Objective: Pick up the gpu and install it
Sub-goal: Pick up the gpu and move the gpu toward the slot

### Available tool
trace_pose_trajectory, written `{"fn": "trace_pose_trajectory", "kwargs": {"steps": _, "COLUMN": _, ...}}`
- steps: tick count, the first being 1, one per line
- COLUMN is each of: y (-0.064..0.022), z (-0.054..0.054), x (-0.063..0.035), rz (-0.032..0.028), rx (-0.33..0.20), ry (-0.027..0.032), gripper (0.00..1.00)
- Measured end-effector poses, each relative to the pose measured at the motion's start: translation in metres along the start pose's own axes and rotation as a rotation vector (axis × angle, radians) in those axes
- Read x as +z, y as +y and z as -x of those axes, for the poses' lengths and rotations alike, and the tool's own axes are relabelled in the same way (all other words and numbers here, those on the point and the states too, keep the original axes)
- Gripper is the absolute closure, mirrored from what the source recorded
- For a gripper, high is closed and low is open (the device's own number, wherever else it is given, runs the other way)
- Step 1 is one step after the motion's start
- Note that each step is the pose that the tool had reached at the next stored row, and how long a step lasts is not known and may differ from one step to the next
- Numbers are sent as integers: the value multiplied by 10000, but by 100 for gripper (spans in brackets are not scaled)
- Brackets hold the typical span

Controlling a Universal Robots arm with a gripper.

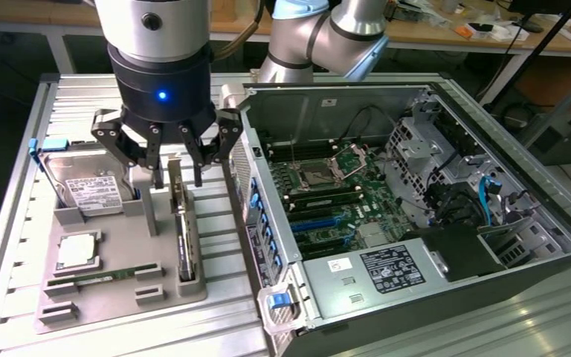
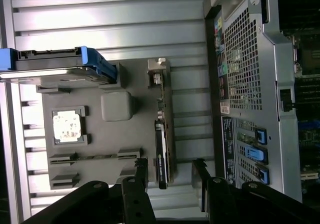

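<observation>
So the gpu [image 1: 184, 230] is sitting in its slot in the grey holder [image 1: 117, 297]. It stands up on its long edge rather than lying flat, in the slot along the side of the holder closest to the open computer case [image 1: 415, 186]. Its long axis runs from the back of the scene toward the front in the exterior view, pretty much parallel to the side of the case. In the wrist view the gpu [image 2: 162, 134] is a thin dark strip, and the pale metal bracket bit is at the end nearer the hard drive [image 2: 55, 66]. That makes the bracket end the far one in the exterior view. The jaws are spread wide with nothing in them. They hang right over the middle of the card, one fingertip [image 1: 198, 178] on the case side and another on the holder side, so they straddle the top edge without being closed on it. I can't tell if they're actually touching it. The hard drive [image 1: 87, 186], a processor chip [image 1: 77, 251] and a narrow green memory stick [image 1: 102, 279] share the holder, and it all rests on the ribbed metal surface [image 1: 13, 245].
</observation>
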State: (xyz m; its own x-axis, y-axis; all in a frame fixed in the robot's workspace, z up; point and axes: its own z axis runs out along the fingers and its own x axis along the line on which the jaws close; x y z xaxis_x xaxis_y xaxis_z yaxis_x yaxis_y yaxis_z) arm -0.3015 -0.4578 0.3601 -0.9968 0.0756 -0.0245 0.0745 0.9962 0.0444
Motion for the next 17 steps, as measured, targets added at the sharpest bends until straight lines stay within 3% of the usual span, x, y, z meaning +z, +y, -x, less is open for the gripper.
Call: {"fn": "trace_pose_trajectory", "kwargs": {"steps": 17, "y": -3, "z": -2, "x": 70, "rz": 0, "rx": 0, "ry": 0, "gripper": 52}}
